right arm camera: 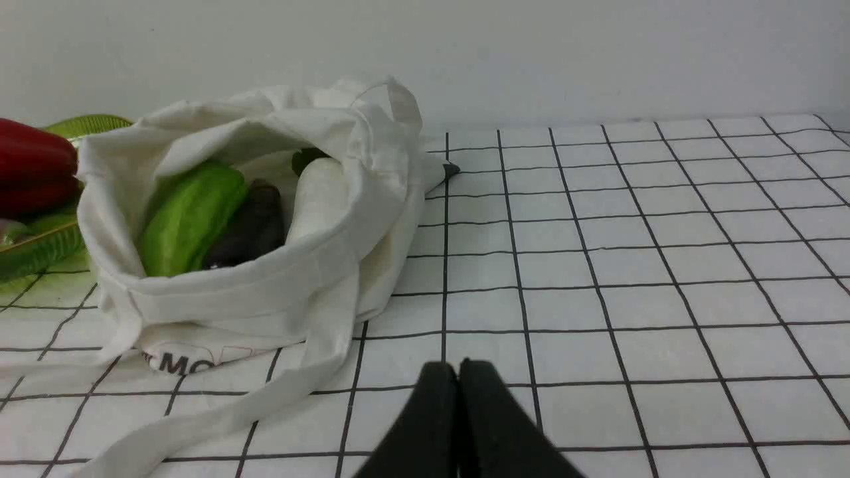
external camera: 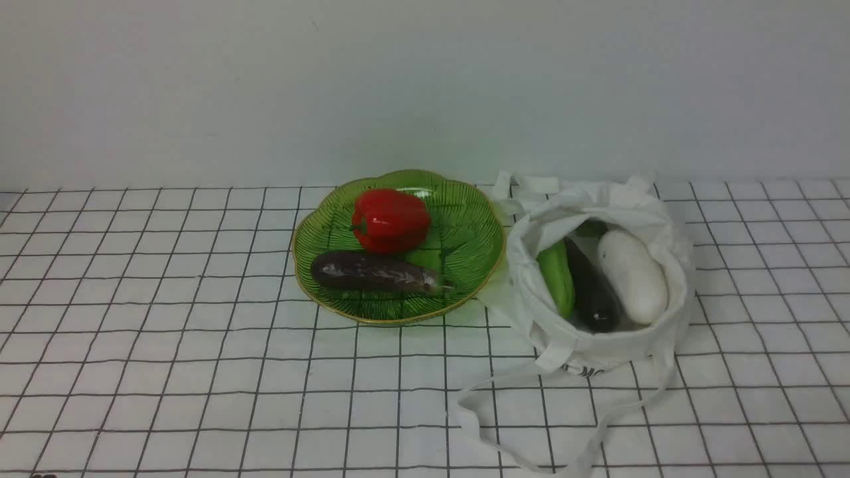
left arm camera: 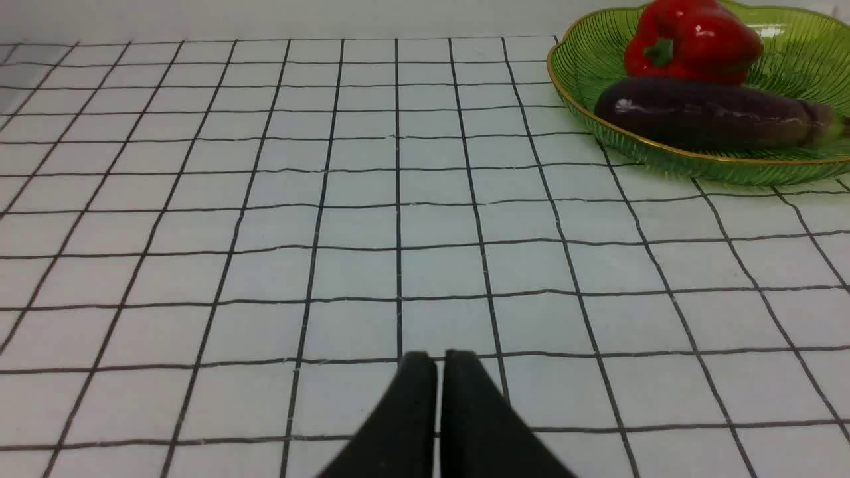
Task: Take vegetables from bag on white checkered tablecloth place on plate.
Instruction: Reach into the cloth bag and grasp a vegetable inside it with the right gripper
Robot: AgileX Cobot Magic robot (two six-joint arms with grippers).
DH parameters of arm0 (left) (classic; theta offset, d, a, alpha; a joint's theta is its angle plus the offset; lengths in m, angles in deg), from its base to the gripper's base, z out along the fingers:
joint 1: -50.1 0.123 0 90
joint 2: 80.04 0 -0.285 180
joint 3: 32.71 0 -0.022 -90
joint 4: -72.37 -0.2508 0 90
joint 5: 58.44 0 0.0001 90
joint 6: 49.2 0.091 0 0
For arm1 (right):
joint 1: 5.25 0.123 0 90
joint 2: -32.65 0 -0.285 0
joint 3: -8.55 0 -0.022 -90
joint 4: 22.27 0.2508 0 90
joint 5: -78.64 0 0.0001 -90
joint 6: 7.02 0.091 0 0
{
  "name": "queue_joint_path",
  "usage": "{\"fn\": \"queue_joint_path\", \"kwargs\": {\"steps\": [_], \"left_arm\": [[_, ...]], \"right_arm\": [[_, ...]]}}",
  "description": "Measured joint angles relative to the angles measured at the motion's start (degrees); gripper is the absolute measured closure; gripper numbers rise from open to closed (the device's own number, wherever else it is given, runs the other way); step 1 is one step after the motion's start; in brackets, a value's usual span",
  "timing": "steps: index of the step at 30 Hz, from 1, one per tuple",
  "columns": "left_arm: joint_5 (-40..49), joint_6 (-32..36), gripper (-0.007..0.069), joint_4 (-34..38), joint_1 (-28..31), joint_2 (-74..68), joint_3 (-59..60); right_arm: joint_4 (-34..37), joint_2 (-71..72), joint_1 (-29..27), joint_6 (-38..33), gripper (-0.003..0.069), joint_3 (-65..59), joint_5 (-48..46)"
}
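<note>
**Step in hand (judged).** Unloading partly done. Three vegetables left to fetch.

**Layout and materials, by size**
- White checkered tablecloth (external camera: 166, 332): flat white cloth with a thin black grid, spread under the plate and everything near it.
- Bag (external camera: 597, 342): soft white cloth, slumped and creased, touching or nearly touching the plate's right edge. Mouth open. Thin straps trailing from it on the robot's side of the plate.
- Plate (external camera: 465, 259): round translucent green glass, ribbed, with a scalloped gold rim.
- On the plate: glossy red pepper (external camera: 390, 220) and dark aubergine (external camera: 375, 272), side by side.
- In the bag, right of the plate: smooth white oblong vegetable (external camera: 632, 275), second dark aubergine (external camera: 593, 292), long green vegetable (external camera: 556, 277). Packed side by side, green one nearest the plate.
- Left gripper (left arm camera: 438, 362): fingers pressed together, empty, low over bare cloth left of the plate.
- Right gripper (right arm camera: 458, 372): fingers pressed together, empty, beyond the bag from the plate.

**Next move (judged).** Spread the right fingers, reach into the bag mouth, and close on one vegetable clear of cloth and straps. Expect a slippery surface.
</note>
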Motion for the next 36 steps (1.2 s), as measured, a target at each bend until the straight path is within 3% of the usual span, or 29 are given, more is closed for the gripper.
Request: {"fn": "queue_joint_path", "kwargs": {"steps": [23,26,32,36], "left_arm": [[0.0,0.0,0.0632,0.0,0.0,0.0,0.0],[0.0,0.0,0.0632,0.0,0.0,0.0,0.0],[0.0,0.0,0.0632,0.0,0.0,0.0,0.0],[0.0,0.0,0.0632,0.0,0.0,0.0,0.0]], "right_arm": [[0.1,0.0,0.0,0.0,0.0673,0.0,0.0],[6.2,0.0,0.0,4.3,0.0673,-0.1,0.6],[31.8,0.0,0.0,17.7,0.0673,-0.4,1.6],[35.7,0.0,0.0,18.6,0.0673,-0.4,2.5]]}}
